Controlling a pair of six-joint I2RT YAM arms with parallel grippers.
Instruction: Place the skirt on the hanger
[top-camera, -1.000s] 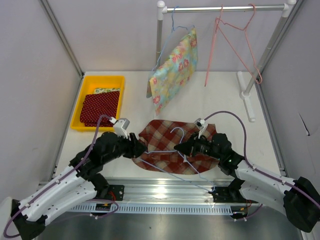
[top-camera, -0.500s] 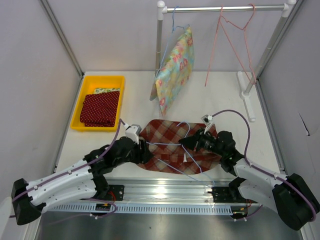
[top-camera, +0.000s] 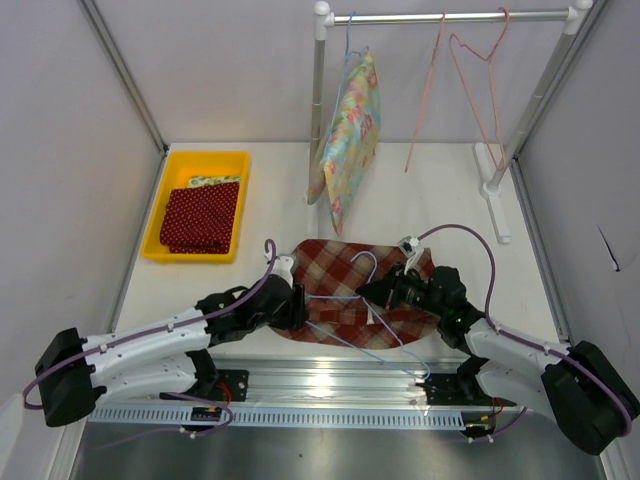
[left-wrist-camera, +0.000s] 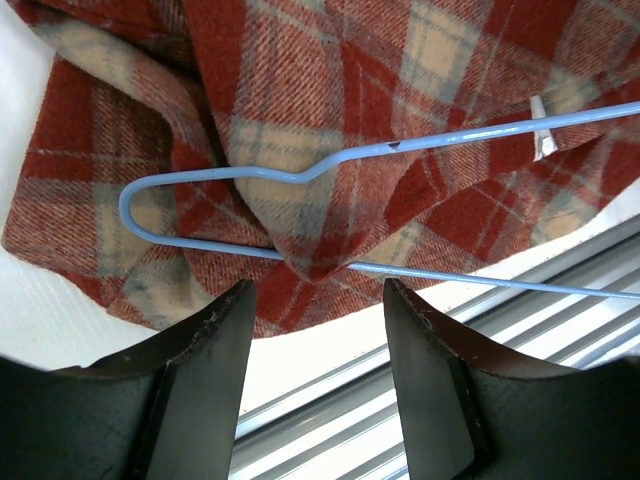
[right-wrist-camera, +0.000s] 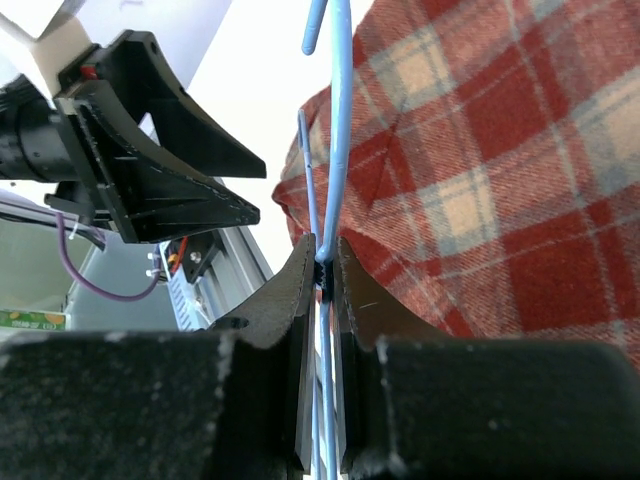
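Note:
The red plaid skirt (top-camera: 345, 275) lies flat near the table's front edge. A light blue wire hanger (top-camera: 352, 298) lies across it, one end lying on the cloth in the left wrist view (left-wrist-camera: 200, 180). My right gripper (top-camera: 368, 294) is shut on the blue hanger (right-wrist-camera: 335, 150) near its neck, over the skirt (right-wrist-camera: 500, 150). My left gripper (top-camera: 298, 305) is open and empty at the skirt's left front edge (left-wrist-camera: 300, 90), its fingers (left-wrist-camera: 200, 340) astride the hem.
A yellow tray (top-camera: 160, 240) with a folded red dotted cloth (top-camera: 202, 214) stands at the back left. A floral garment (top-camera: 348, 140) on a blue hanger and a pink hanger (top-camera: 470, 60) hang from the rail (top-camera: 450, 16). A metal rail (top-camera: 330, 375) runs along the front.
My left gripper has moved down at the skirt's front left edge. My right gripper has shifted slightly with the hanger. The floral garment has swung on the rail.

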